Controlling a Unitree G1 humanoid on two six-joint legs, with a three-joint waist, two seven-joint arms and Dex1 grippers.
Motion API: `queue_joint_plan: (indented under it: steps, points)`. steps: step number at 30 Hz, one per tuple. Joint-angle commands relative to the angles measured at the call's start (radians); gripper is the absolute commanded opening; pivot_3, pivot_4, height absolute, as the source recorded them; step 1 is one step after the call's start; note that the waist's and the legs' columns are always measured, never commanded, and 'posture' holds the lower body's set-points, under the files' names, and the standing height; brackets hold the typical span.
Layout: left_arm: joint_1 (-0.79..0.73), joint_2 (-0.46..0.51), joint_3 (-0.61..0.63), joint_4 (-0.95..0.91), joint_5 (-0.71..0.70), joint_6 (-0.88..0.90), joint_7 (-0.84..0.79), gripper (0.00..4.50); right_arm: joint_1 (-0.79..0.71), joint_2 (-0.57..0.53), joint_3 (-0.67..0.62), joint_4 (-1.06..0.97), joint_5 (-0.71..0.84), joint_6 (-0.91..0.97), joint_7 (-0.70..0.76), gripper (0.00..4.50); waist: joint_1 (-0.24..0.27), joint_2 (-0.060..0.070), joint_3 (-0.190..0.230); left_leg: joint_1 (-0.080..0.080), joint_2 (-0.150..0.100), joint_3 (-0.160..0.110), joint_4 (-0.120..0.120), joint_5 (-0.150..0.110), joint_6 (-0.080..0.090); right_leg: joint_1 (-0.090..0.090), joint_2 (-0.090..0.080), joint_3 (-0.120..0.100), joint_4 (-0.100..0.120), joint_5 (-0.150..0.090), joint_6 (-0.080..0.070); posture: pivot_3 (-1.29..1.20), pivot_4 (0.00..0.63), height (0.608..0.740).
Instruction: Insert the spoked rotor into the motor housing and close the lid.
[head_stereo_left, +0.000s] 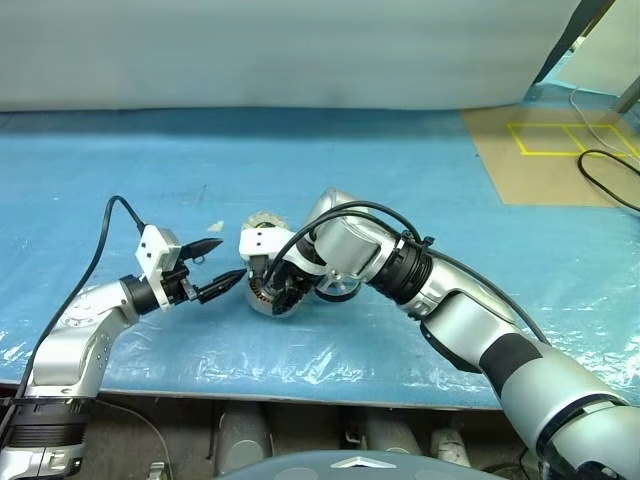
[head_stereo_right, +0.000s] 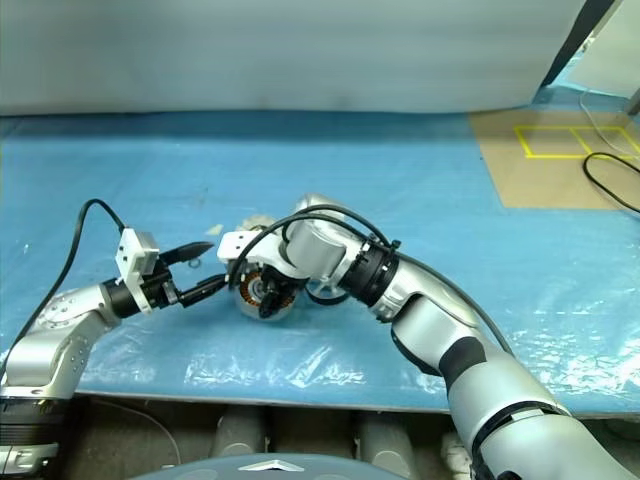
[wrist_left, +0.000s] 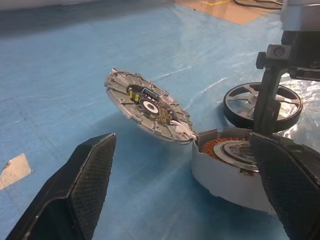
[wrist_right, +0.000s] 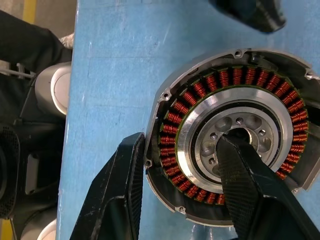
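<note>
The motor housing (wrist_right: 220, 80), a round silvery cup with copper windings, lies on the blue sheet near the table's front. My right gripper (wrist_right: 184, 140) points down onto it. One finger stands against the outside of the rim, the other in the central bore, shut across the winding ring. The lid (wrist_left: 147, 107) stands tilted open from the housing's far edge, its segmented face showing. The spoked rotor (wrist_left: 292, 107) lies flat just beyond the housing (head_stereo_left: 262, 298), partly under my right forearm. My left gripper (head_stereo_left: 228, 260) hovers open just left of the housing, empty.
A blue plastic sheet (head_stereo_left: 420, 180) covers the table, whose front edge (head_stereo_left: 300, 395) runs close below the housing. A small scrap of tape (wrist_left: 15, 170) lies to the left. A brown panel with yellow lines (head_stereo_left: 560, 150) and a black cable (head_stereo_left: 610, 180) lie at the back right.
</note>
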Motion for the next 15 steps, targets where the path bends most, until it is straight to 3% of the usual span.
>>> queue_joint_plan:
  steps: [1, 12, 15]
  points:
    - [0.016, 0.005, 0.022, -0.045, -0.013, -0.004, 0.002, 4.50, 0.017, 0.007, 0.071, 0.000, 0.060, 0.054, -0.011, 1.99, 0.000, 0.000, 0.000, 0.003, 0.000, 0.000, -0.001, 0.000, 0.000, 0.002, 0.000, 0.000, 0.000, 0.000, 0.000, 0.00, 0.150, 0.740]
    - [0.011, 0.004, 0.016, -0.042, -0.008, -0.007, 0.007, 4.50, 0.019, 0.094, 0.110, 0.077, 0.109, 0.071, -0.130, 1.99, -0.005, -0.001, -0.003, 0.019, 0.000, 0.001, -0.005, -0.001, -0.002, 0.015, 0.001, 0.005, -0.002, -0.001, 0.000, 0.00, 0.150, 0.740]
    - [0.012, 0.005, 0.016, -0.044, -0.009, -0.007, 0.007, 4.50, 0.006, 0.099, 0.107, 0.110, 0.115, 0.054, -0.143, 2.77, -0.006, 0.000, -0.003, 0.023, -0.001, 0.001, -0.009, -0.002, -0.002, 0.017, 0.003, 0.008, -0.002, -0.002, -0.001, 0.00, 0.150, 0.740]
